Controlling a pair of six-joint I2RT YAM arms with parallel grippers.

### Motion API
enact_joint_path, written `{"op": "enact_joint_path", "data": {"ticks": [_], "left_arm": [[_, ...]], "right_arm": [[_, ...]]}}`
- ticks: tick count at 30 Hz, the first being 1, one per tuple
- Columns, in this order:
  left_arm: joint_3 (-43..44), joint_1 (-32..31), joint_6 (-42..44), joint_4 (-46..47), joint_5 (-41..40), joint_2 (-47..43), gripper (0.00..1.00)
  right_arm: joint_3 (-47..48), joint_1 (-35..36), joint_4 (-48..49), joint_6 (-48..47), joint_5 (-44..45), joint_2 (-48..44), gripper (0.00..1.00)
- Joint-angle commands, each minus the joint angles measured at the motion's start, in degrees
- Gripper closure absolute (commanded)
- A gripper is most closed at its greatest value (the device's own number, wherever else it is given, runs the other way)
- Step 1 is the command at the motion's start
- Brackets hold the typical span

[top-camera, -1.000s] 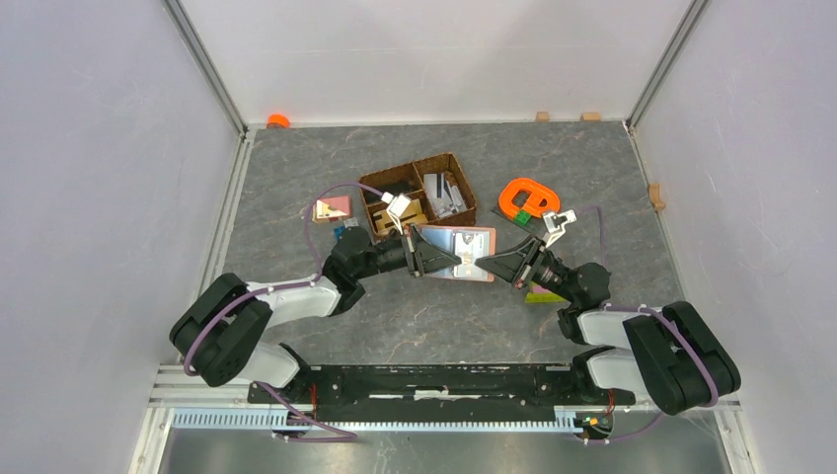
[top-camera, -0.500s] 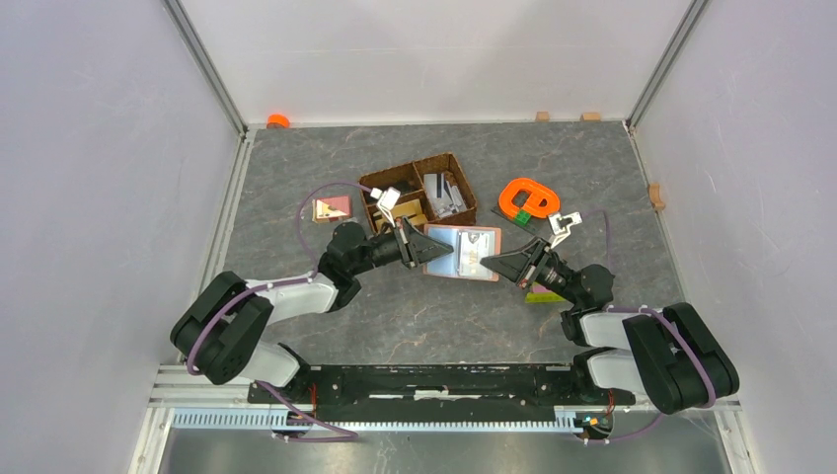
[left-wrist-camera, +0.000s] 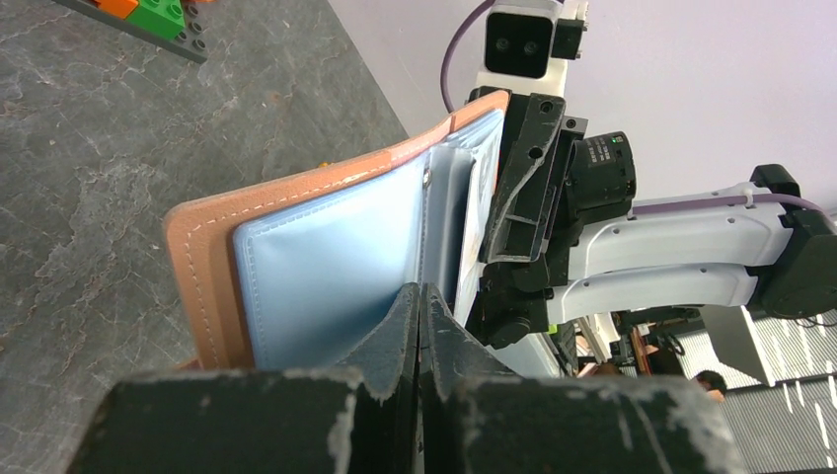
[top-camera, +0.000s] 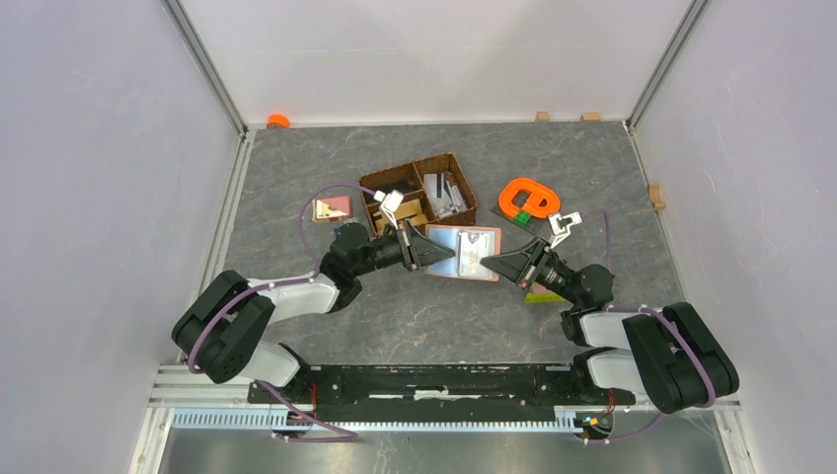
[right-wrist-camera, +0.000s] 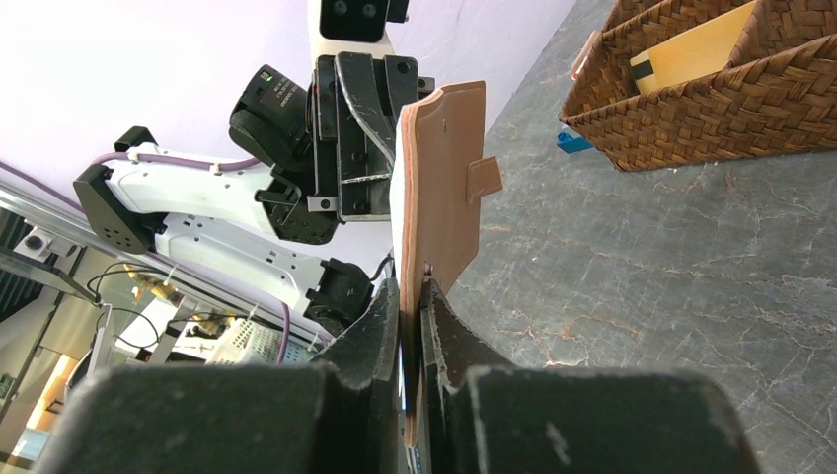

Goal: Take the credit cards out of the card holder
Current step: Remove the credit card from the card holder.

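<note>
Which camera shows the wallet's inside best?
The left wrist view: the wallet sits mid-frame, pale blue sleeves facing the camera. The top view shows it small and open; the right wrist view, only its brown outside.

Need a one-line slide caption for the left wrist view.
Open card holder held by the right arm: left gripper shut at its inner sleeves, right gripper clamping the far flap; pale blue sleeves showing.

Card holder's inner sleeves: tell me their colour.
Pale, shiny blue. The inner sleeves show best in the left wrist view.
</note>
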Motion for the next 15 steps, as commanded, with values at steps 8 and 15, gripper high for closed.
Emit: {"op": "enact_joint_path", "data": {"ticks": [8, 15], "left_arm": [[2.5, -2.5, 0.3, 4.8, 3.7, 1.1, 0.88], [1.3, -2.6, 3.6, -0.1, 0.0, -3.2, 0.86]], "right_arm": [[-0.1, -0.3, 10.6, 0.7, -0.8, 0.5, 0.92], [-0.1, -0.3, 10.2, 0.5, -0.8, 0.7, 0.92]]}}
